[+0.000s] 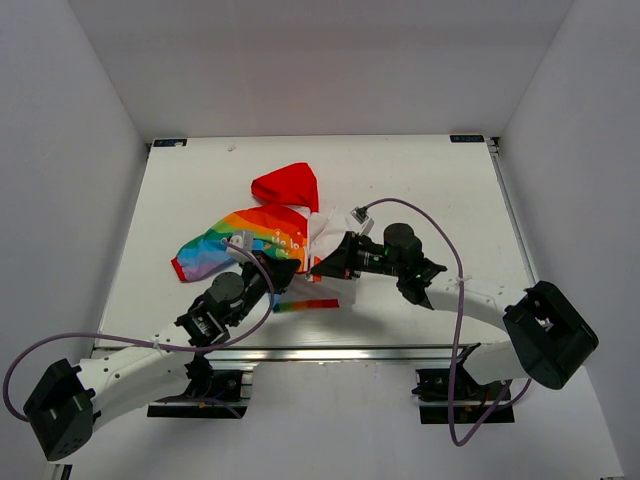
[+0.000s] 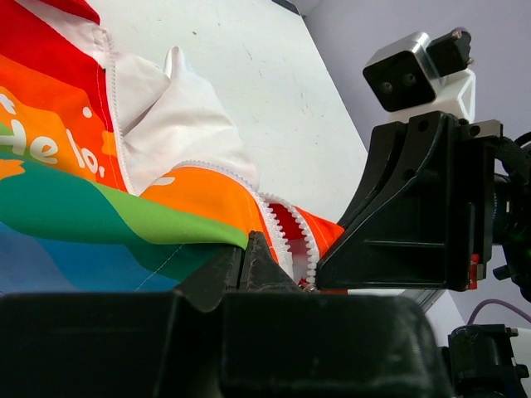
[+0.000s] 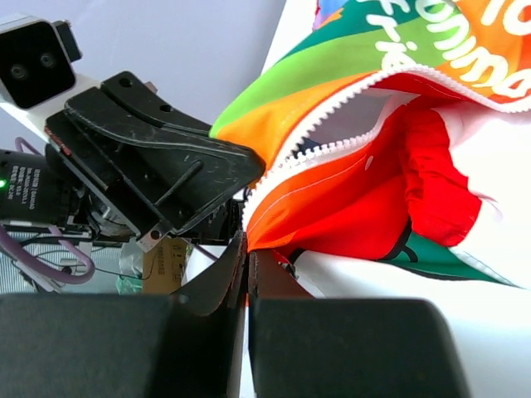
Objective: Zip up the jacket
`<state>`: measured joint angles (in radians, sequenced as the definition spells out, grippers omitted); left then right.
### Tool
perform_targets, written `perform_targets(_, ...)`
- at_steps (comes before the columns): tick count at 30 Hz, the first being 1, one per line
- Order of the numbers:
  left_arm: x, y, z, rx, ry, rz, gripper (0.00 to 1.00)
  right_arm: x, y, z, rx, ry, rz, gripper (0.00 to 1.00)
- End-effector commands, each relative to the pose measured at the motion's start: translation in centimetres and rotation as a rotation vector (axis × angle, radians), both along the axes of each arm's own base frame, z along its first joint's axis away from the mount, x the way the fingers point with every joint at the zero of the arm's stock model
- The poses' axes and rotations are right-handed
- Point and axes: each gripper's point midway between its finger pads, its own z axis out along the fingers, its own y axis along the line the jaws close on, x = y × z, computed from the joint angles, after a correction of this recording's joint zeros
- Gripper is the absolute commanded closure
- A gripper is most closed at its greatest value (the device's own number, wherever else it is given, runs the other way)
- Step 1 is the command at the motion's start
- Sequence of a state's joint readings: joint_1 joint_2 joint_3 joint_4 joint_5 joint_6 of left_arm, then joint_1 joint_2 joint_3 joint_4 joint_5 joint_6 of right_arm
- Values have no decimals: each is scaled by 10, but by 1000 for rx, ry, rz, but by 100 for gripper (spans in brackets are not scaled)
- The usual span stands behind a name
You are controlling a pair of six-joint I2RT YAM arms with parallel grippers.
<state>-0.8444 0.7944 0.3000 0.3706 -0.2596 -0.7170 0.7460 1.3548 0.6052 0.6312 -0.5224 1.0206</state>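
Observation:
The jacket [image 1: 290, 225] lies mid-table with its red hood [image 1: 287, 185] toward the back, a rainbow sleeve [image 1: 210, 252] to the left and a white body. Its front hangs open, and the two white rows of zipper teeth [image 3: 348, 124] spread apart. My left gripper [image 1: 284, 272] is shut on the rainbow front edge [image 2: 191, 224], just left of the teeth [image 2: 286, 236]. My right gripper [image 1: 322, 268] is shut on the orange-red bottom hem [image 3: 332, 203] of the other side. The two grippers almost touch at the bottom of the zipper. Each one fills part of the other's wrist view.
A thin rainbow-striped strip [image 1: 305, 304] lies flat on the table near the front edge. A metal rail [image 1: 330, 352] runs along that edge, above the arm bases. White walls close in the table [image 1: 420, 180] on the left, right and back.

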Motion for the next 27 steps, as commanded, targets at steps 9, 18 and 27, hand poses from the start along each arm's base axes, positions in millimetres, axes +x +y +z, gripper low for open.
perform_targets(9, -2, 2, 3, -33, -11, 17, 100, -6, -3, 6, 12, -4, -32, 100)
perform_targets(18, -1, 2, 2, -36, -4, 29, 100, -3, 3, 15, 36, -25, -29, 100)
perform_targets(27, -2, 4, 2, -38, -5, 37, 100, 2, 10, 19, 60, -23, -21, 100)
